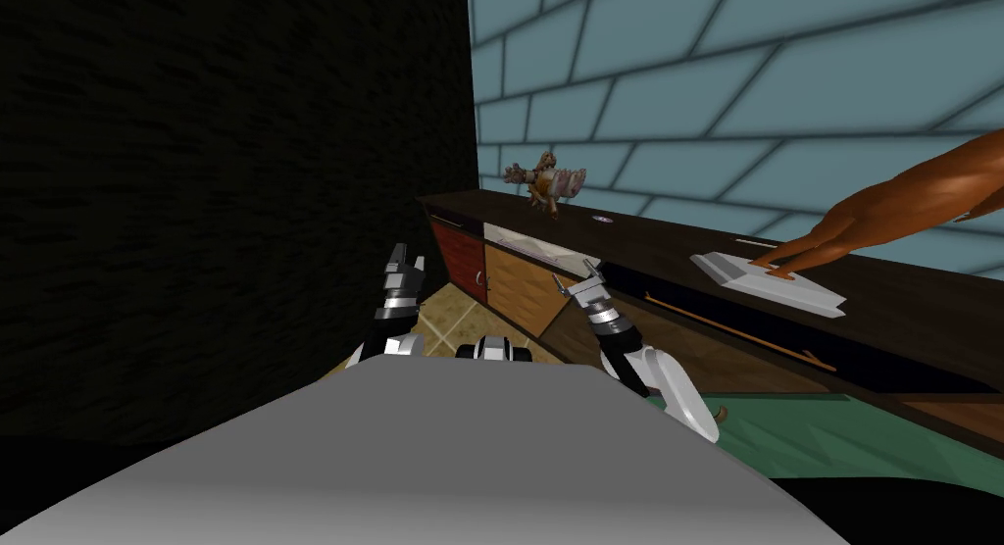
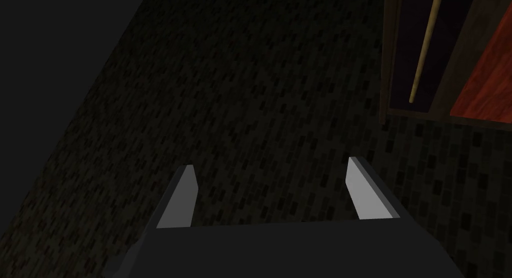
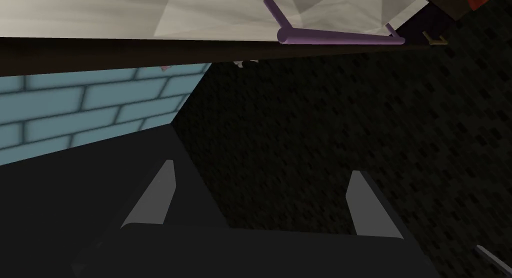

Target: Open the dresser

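The dresser (image 1: pixel 686 250) is a long, low, dark brown piece along the blue brick wall. Its front carries a red door (image 1: pixel 459 260), a wood-coloured door (image 1: pixel 520 286), a pale drawer strip (image 1: pixel 518 241) and a dark drawer with a long thin handle (image 1: pixel 735 333). My right gripper (image 1: pixel 578 277) hangs open just in front of the wood-coloured door. The right wrist view has that gripper (image 3: pixel 261 167) open, a little off a pale panel (image 3: pixel 100 15) with a purple bar handle (image 3: pixel 340 38). My left gripper (image 1: pixel 405 260) stands open, left of the red door and apart from it.
On the dresser top stand a small brown figure (image 1: pixel 544 181) and an orange statue (image 1: pixel 882 216) on a white base (image 1: pixel 794 289). A dark wall (image 1: pixel 225 196) rises at the left. The left gripper (image 2: pixel 270 162) faces this wall, with a tan bar handle (image 2: pixel 425 50) beside it.
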Controlling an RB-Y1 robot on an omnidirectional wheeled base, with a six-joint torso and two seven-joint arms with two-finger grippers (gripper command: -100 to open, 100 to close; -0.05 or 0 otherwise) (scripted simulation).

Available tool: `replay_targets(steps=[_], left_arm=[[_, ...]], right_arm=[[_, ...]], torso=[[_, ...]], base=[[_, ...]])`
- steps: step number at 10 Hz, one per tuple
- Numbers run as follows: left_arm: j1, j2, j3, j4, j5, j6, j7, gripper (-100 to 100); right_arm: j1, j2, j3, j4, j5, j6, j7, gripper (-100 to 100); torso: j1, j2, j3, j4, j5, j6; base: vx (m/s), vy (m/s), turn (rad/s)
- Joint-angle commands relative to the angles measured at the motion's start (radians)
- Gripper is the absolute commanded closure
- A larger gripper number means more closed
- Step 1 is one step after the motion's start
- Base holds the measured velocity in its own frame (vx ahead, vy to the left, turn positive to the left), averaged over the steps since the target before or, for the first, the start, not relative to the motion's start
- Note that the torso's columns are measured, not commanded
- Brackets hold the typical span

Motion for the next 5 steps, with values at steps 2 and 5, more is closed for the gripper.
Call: replay_targets(steps=[2, 5], left_arm=[[0.0, 0.0, 0.0, 0.0, 0.0, 0.0, 0.0, 0], [0.0, 0.0, 0.0, 0.0, 0.0, 0.0, 0.0, 0]], right_arm=[[-0.005, -0.033, -0.023, 0.021, 0.095, 0.005, 0.082, -100], [-0.01, -0.059, -0.039, 0.036, 0.174, 0.01, 0.138, -100]], torso=[[0.0, 0.001, 0.0, 0.0, 0.0, 0.0], [-0.001, 0.001, 0.0, 0.0, 0.0, 0.0]], base=[[0.051, 0.061, -0.074], [0.044, 0.049, -0.047]])
